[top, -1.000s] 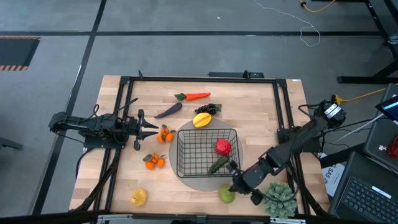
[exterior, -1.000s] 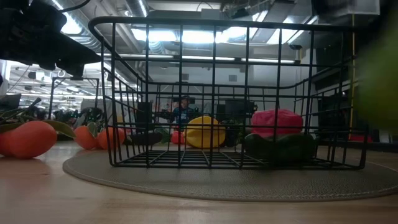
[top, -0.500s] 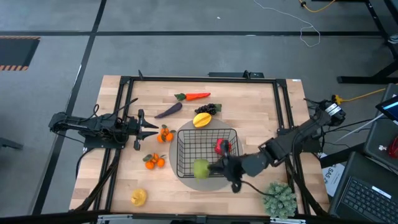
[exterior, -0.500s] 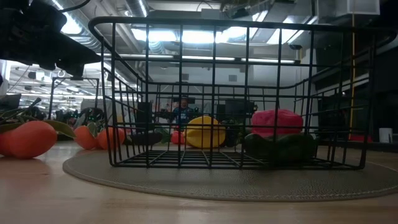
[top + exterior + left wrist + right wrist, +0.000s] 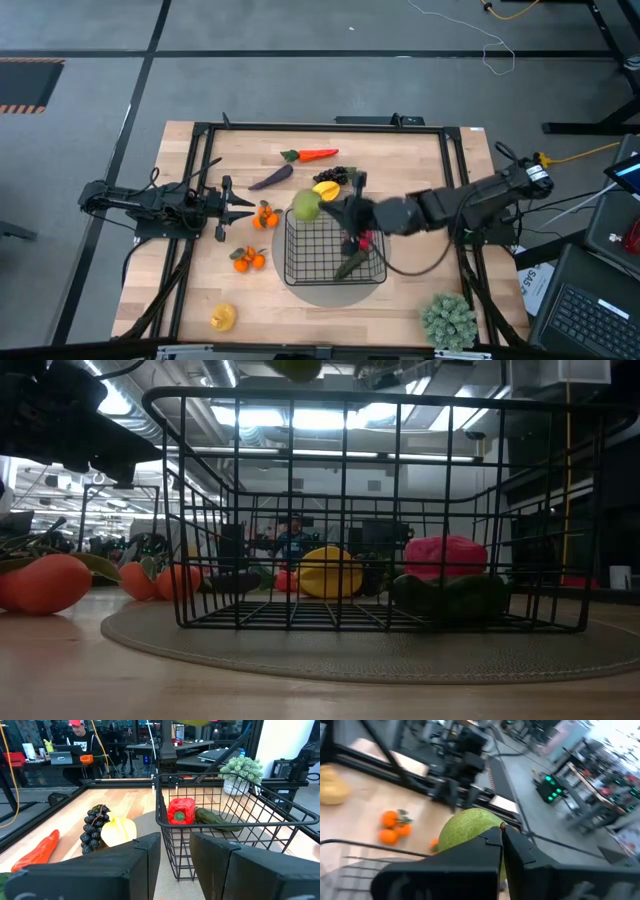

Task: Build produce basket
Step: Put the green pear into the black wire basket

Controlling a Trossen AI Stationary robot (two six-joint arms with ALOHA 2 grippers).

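While squeezing the green apple (image 5: 306,206) tight between its closed jaws, reaching the right gripper (image 5: 322,208) over a corner of the basket (image 5: 334,278). Resting the left gripper (image 5: 250,206) off to the side, jaws apart. Showing some readable writing by the table's right edge.

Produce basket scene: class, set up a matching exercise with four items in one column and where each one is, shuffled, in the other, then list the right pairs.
Items
1. green apple
2. red pepper
3. carrot
4. yellow fruit

Places
A. on the table near its far edge
B. held by the right gripper above the basket
C. alone near the table's near left corner
D. inside the basket beside the cucumber

Pairs: 1-B, 2-D, 3-A, 4-C
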